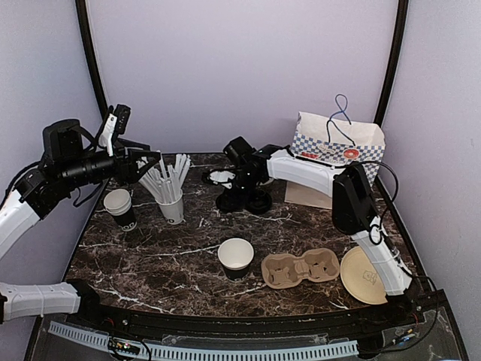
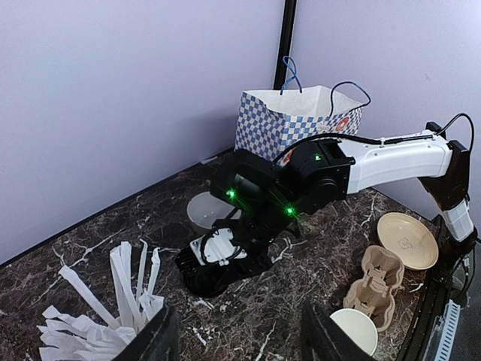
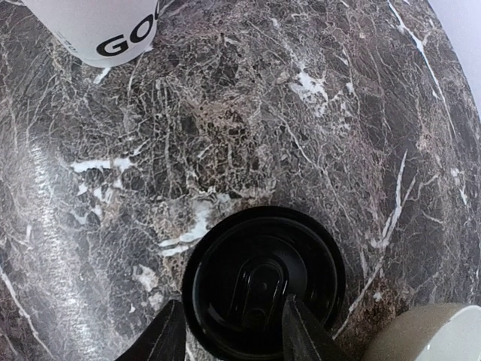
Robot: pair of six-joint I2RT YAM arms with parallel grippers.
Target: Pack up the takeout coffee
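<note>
Lid (image 3: pixel 263 280) beneath right end effector (image 3: pixel 233 320)

On my right wrist cam the black lid (image 3: pixel 263 263) runs off the bottom edge, partly behind the right end effector (image 3: pixel 231 320). The white cup (image 3: pixel 101 26) is cropped up top, its lettering just "GO". The bowl (image 3: pixel 428 335) is corner-cropped too.

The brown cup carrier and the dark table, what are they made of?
The brown cup carrier looks like molded paper pulp: dull, rough and egg-carton tan, with soft rounded wells. The table looks like dark marble, glossy with white veins, though it could just be a printed or laminate top.
</note>
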